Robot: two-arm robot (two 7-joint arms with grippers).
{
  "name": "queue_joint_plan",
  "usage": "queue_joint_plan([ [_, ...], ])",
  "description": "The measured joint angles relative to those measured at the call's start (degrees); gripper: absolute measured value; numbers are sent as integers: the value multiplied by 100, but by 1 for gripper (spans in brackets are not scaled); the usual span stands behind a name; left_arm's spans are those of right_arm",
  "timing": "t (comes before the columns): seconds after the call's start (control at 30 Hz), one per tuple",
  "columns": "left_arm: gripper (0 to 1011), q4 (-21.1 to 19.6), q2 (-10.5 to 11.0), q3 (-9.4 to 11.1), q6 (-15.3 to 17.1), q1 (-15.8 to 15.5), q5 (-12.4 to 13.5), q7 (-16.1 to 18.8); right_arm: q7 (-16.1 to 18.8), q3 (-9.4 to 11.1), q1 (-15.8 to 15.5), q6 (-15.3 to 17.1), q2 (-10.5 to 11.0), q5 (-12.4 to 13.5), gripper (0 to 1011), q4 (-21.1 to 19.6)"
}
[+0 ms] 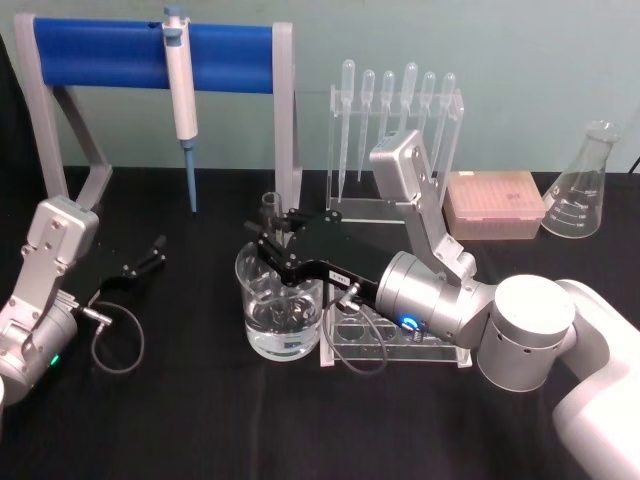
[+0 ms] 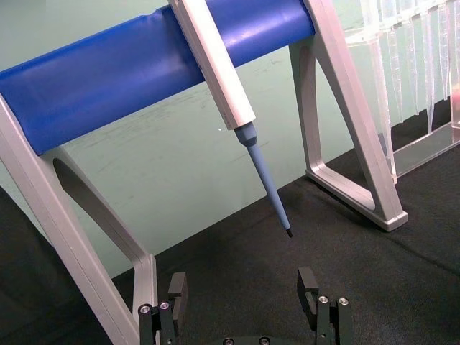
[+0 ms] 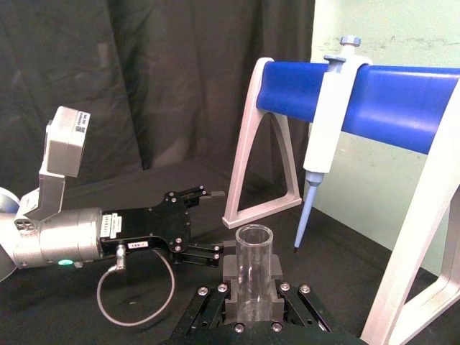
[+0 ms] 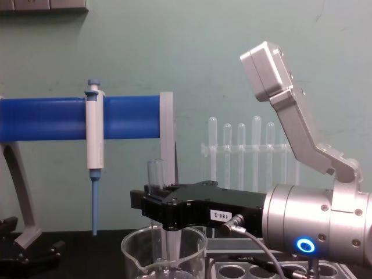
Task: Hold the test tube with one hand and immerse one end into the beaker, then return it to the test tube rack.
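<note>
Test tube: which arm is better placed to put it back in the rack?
Right. The right gripper is shut on the test tube, upright in the beaker, with the test tube rack just beside it. The left gripper sits open and empty, farther off.

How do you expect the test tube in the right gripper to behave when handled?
The test tube looks like smooth clear glass, so it is probably fragile and slippery in the right gripper. Being round, it would likely roll if laid flat.

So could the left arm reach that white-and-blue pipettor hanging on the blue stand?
Probably yes. The left arm rests low with jaws open, facing the pipettor, and nothing stands between them; the right arm is off over the beaker.
</note>
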Motion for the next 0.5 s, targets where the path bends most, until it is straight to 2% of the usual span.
queue_joint_plan([
  [0.5, 1000, 0, 0, 0, 0, 0, 0, 0, 0, 0, 0, 0, 0, 0, 225, 0],
])
